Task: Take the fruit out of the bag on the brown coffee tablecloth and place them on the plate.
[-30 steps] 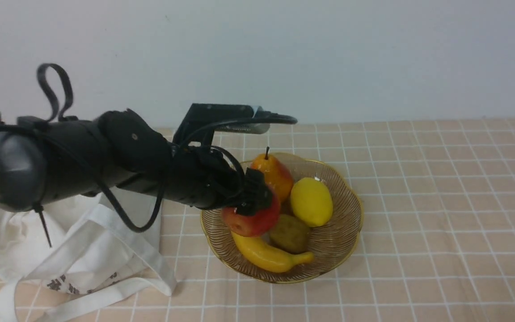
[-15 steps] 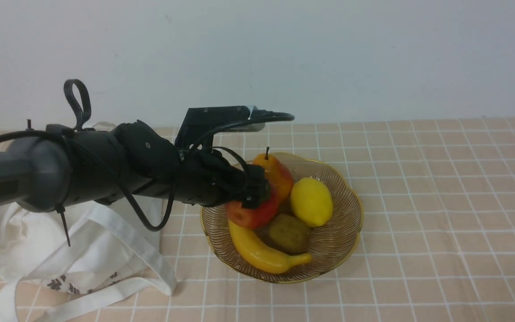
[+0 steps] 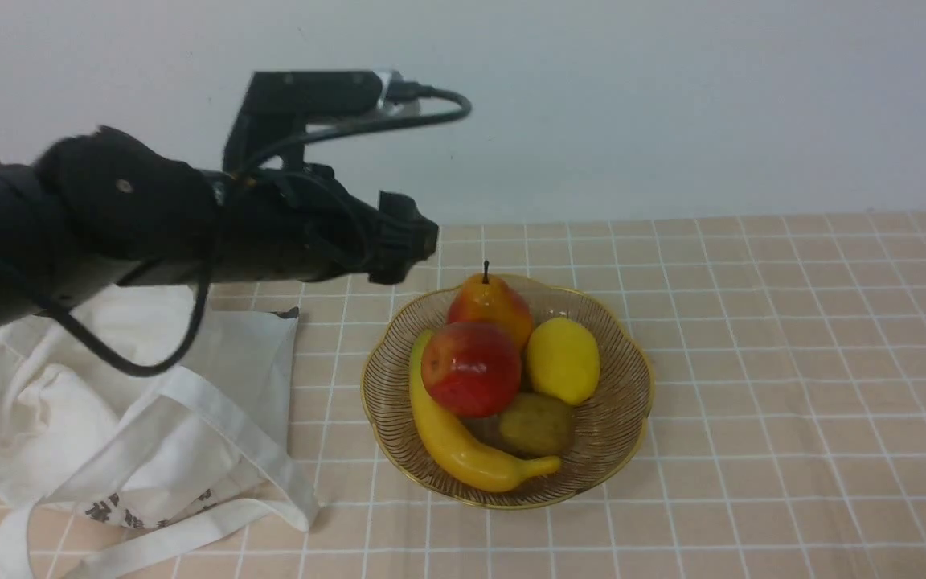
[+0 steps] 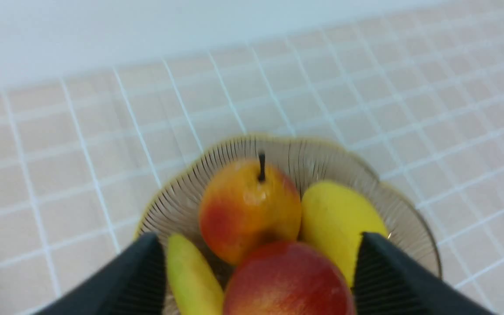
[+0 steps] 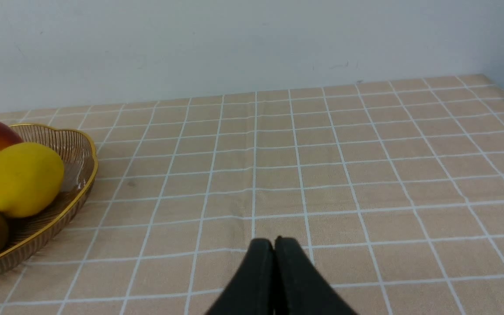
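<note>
The red apple (image 3: 471,368) lies in the amber ribbed plate (image 3: 640,378) on the checked tablecloth (image 3: 792,362). My left gripper (image 3: 411,237) hangs open and empty above the plate's back left edge, clear of the fruit. In the left wrist view the apple (image 4: 289,280) sits between and below the spread fingers of the left gripper (image 4: 258,236), with the plate rim (image 4: 414,232) behind. The white tote bag (image 3: 133,418) lies slack at the left. My right gripper (image 5: 274,240) is shut and empty over bare cloth, to the right of the plate (image 5: 81,175).
The plate also holds an orange-red pear (image 3: 491,301), a yellow lemon (image 3: 563,360), a banana (image 3: 455,442) and a brown kiwi (image 3: 535,425). The bag's straps trail toward the front edge. A pale wall stands behind the table.
My left gripper has let go of the apple, which now rests in the plate. The gripper has risen and drawn back to the left.
</note>
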{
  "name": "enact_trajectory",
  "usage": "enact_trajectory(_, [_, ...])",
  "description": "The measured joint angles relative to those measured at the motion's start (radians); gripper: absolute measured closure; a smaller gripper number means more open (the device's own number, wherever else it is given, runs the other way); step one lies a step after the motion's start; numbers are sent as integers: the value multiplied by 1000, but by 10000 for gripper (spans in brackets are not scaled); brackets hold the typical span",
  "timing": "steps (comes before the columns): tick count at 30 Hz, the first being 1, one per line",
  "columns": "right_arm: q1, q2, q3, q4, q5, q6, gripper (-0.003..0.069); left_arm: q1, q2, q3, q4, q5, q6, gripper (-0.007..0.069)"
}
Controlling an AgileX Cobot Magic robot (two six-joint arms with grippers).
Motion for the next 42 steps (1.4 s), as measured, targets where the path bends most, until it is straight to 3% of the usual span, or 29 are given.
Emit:
enact_trajectory(1, [0,0,0,0,0,0,673,8,-19,0,5,13,2,205])
enact_trajectory(6, [0,0,0,0,0,0,673,74,-215,0,108,171,27,551])
enact_trajectory(10, [0,0,0,0,0,0,673,127,-384,0,185,318,2,623])
enact_trajectory(18, [0,0,0,0,0,0,673,196,-748,102,356,478,-141,632])
enact_trajectory(25, [0,0,0,0,0,0,673,200,-1043,197,388,501,-212,632])
enact_trajectory(42, [0,0,0,0,0,0,673,202,-1237,219,434,590,-225,632])
